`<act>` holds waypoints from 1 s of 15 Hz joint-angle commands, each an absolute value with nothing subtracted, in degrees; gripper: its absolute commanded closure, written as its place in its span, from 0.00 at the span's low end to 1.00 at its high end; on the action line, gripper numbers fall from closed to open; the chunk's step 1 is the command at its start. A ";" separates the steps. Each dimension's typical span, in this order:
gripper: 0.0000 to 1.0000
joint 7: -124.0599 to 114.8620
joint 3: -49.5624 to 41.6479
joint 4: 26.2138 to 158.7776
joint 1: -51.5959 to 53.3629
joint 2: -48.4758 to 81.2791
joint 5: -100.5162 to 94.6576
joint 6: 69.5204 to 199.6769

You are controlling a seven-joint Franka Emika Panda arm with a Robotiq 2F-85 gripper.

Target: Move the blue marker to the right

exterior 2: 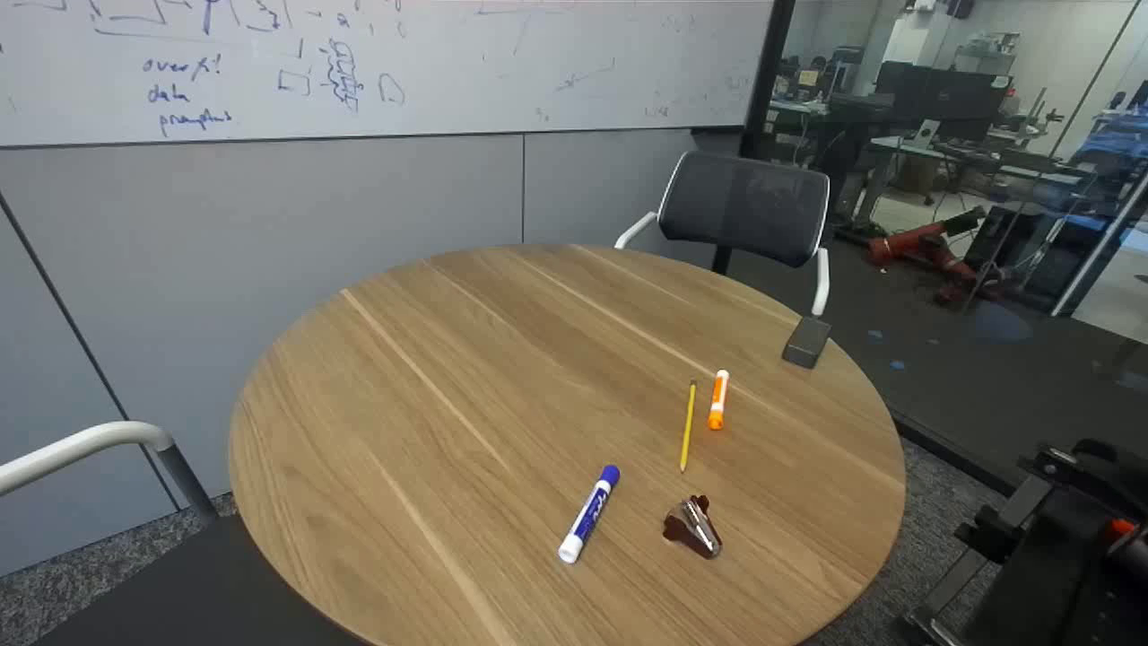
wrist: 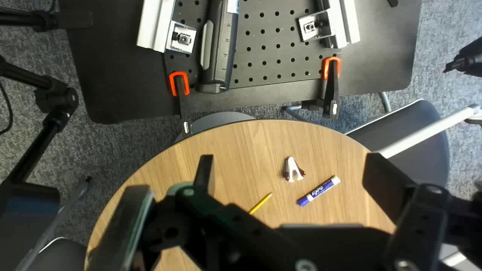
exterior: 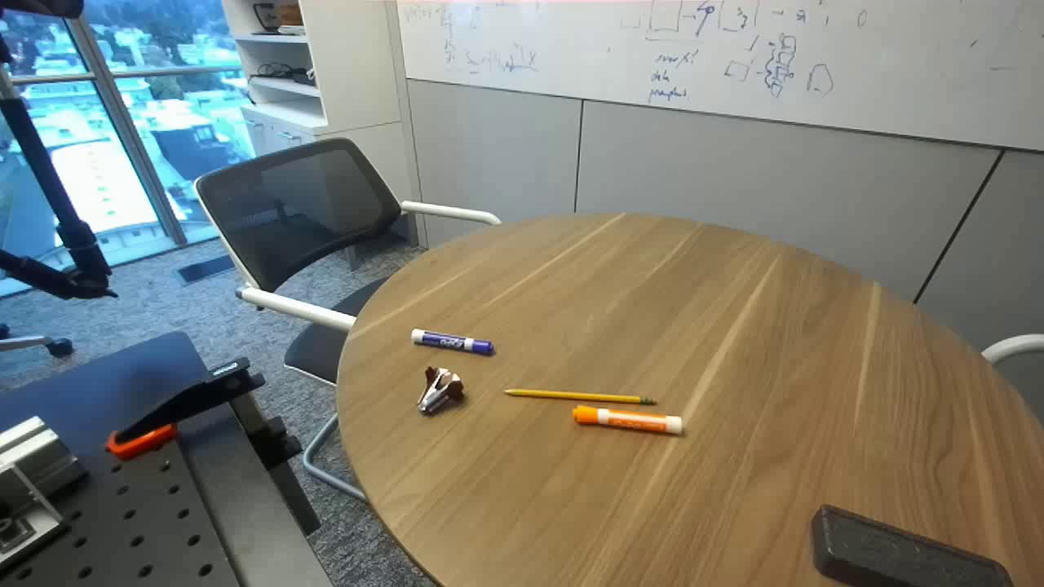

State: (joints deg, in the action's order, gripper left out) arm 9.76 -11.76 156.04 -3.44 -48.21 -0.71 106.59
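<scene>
The blue marker, with a blue label, blue cap and white end, lies flat on the round wooden table. It shows in both exterior views (exterior: pixel 453 342) (exterior 2: pixel 589 514) and in the wrist view (wrist: pixel 318 191). My gripper (wrist: pixel 292 171) shows in the wrist view with its two black fingers spread wide. It is open, with nothing held between the fingers. The marker shows between the fingers in that view, but lies well below them on the table, untouched. The gripper does not show in either exterior view.
On the table (exterior: pixel 734 326) lie a staple remover (exterior: pixel 440 390), a yellow pencil (exterior: pixel 580 396), an orange marker (exterior: pixel 628 420) and a dark eraser block (exterior: pixel 909 548). Chairs (exterior: pixel 302 204) (exterior 2: pixel 744 206) stand around it. The robot's black perforated bench (wrist: pixel 263 49) borders the table.
</scene>
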 commanded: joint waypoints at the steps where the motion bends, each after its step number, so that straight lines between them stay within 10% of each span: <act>1: 0.00 10.24 -11.14 155.90 -4.17 -48.07 -0.22 106.52; 15: 0.00 -2.91 0.32 154.14 1.90 -33.42 6.17 118.85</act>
